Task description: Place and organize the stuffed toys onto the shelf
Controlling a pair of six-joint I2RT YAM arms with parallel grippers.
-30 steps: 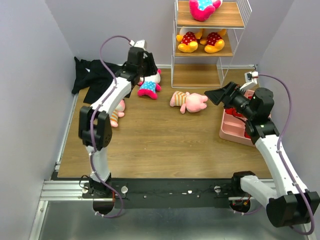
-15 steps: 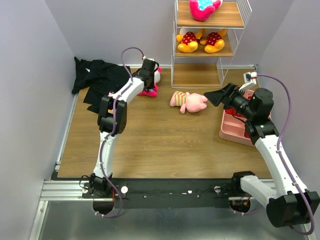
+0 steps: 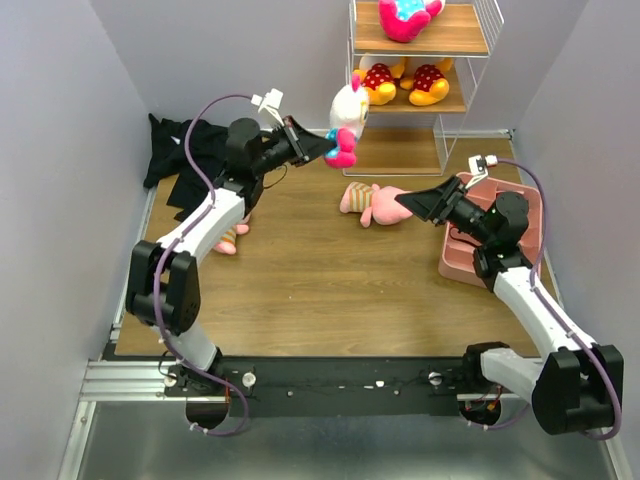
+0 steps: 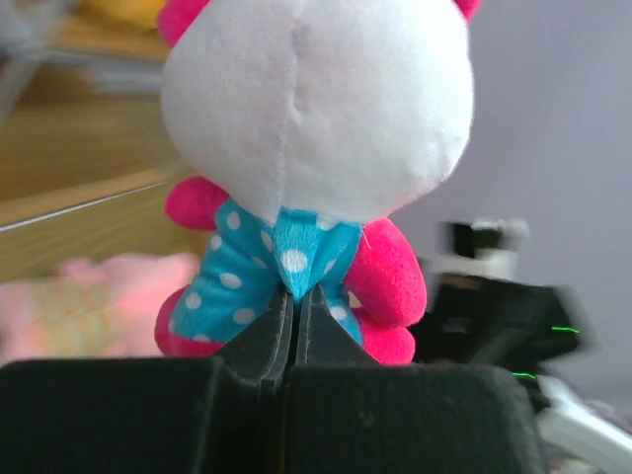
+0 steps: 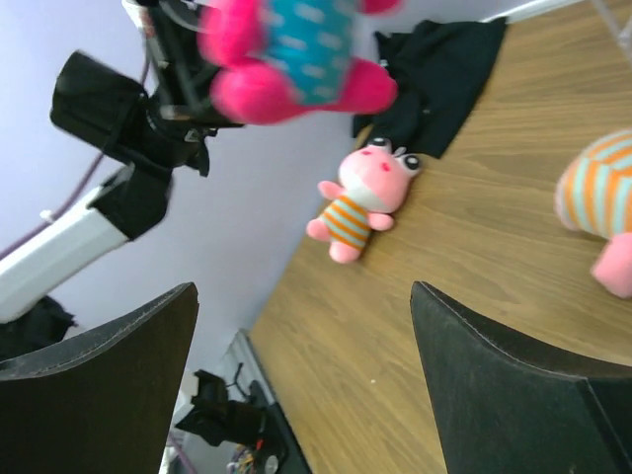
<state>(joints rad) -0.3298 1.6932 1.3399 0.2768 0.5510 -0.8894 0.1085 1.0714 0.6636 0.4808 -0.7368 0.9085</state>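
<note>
My left gripper (image 3: 322, 148) is shut on the blue dotted dress of a white-and-magenta stuffed toy (image 3: 345, 118), which hangs in the air just left of the shelf (image 3: 447, 108). In the left wrist view the jaws (image 4: 294, 301) pinch a fold of that dress under the toy (image 4: 316, 118). Two yellow toys (image 3: 378, 82) (image 3: 428, 82) sit on the shelf's middle board and a magenta one (image 3: 405, 18) lies on the top board. A pale pink striped toy (image 3: 375, 203) lies on the table, with my open right gripper (image 3: 425, 200) close at its right. Another pink toy (image 5: 360, 202) lies near the left arm.
A black cloth (image 3: 190, 160) is heaped at the back left of the table. A pink plastic tray (image 3: 462, 266) sits at the right under my right arm. The shelf's bottom board (image 3: 395, 150) is bare. Grey walls close in the table on three sides.
The left gripper shut on the white-and-magenta toy on the table, lifted it and carried it right toward the shelf. The right gripper edged left toward the pink toy, still open.
</note>
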